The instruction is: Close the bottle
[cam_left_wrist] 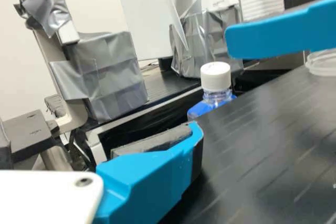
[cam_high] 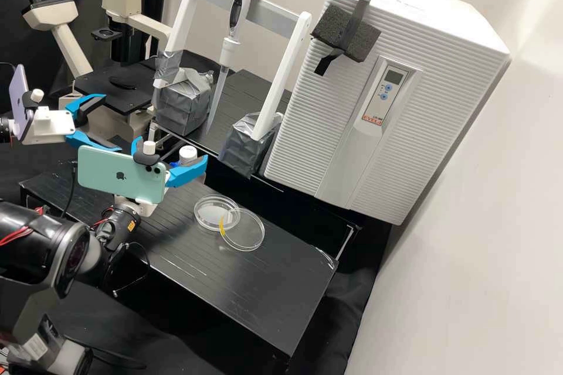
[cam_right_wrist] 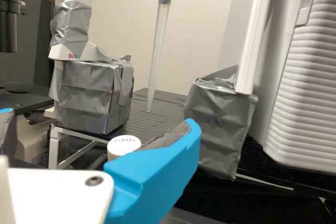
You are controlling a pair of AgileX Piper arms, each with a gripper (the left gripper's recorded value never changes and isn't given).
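Bottle [cam_high: 187, 155] stands upright at the far edge of the black desk [cam_high: 258, 281], its white cap [cam_left_wrist: 216, 74] sitting on top, with the tape-wrapped blocks [cam_high: 182, 99] behind it. My right end effector [cam_high: 176, 161] is released, one blue finger on each side of the bottle; I cannot tell whether either touches it. My left end effector [cam_high: 111, 121] hangs farther left, also released, apart from the bottle. Two clear petri dishes [cam_high: 229, 222] lie overlapping nearby.

The small white-capped bottle [cam_left_wrist: 216, 90] stands upright on the black bench [cam_left_wrist: 273, 150].
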